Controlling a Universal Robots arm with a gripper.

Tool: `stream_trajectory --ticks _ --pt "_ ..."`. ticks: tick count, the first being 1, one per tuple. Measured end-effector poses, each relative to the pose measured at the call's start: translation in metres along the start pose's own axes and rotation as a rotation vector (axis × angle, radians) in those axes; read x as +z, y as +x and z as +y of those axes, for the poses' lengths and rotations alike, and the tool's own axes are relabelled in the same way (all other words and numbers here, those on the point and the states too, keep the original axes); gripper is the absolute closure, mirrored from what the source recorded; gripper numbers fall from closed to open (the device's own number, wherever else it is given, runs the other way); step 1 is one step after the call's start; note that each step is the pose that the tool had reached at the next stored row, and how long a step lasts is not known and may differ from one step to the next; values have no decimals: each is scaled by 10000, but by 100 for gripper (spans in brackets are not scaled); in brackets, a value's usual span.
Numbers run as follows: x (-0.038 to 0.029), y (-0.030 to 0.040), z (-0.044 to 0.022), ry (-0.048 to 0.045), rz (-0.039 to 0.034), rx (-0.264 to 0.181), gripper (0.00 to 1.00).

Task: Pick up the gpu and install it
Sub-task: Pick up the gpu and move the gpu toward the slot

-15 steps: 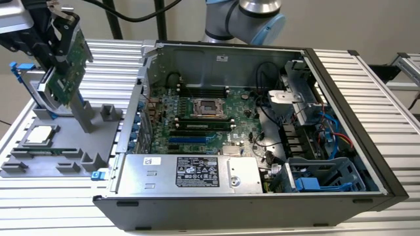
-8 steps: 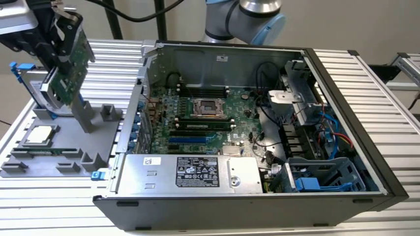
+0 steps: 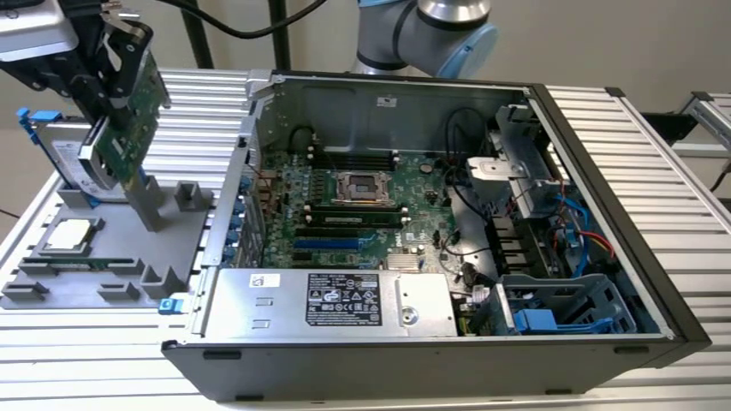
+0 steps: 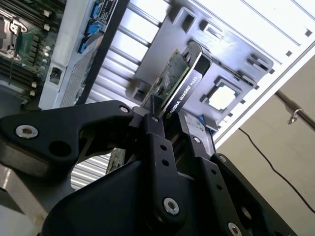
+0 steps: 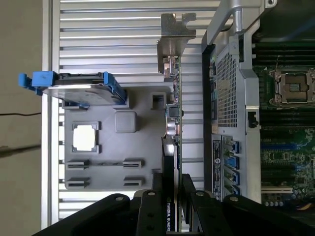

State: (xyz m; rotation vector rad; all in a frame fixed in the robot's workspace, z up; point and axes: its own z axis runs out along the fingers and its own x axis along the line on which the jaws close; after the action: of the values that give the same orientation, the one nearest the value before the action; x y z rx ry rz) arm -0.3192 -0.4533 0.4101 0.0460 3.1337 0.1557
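My black two-finger gripper [image 4: 172, 130] is clenched on the gpu [image 4: 184, 83], a flat green-board card with a black shroud, held on edge over the grey parts tray [image 5: 142, 142]. Beyond, at the exterior view's right, I see the open black computer case [image 3: 342, 368].

A robotics lab: slatted aluminium table [image 3: 639, 145], opened computer case [image 3: 377, 370], grey parts fixture [image 3: 109, 253].

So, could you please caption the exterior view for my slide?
Gripper holding the gpu at the grey parts tray, beside the open computer case.
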Motion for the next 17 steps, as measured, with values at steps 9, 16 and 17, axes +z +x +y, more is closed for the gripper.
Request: stream_trajectory --ticks 9,16,17 --pt "0 -85 3 1 1 0 100" --pt "1 -158 5 0 0 0 100" --pt "1 -169 5 0 0 0 100"
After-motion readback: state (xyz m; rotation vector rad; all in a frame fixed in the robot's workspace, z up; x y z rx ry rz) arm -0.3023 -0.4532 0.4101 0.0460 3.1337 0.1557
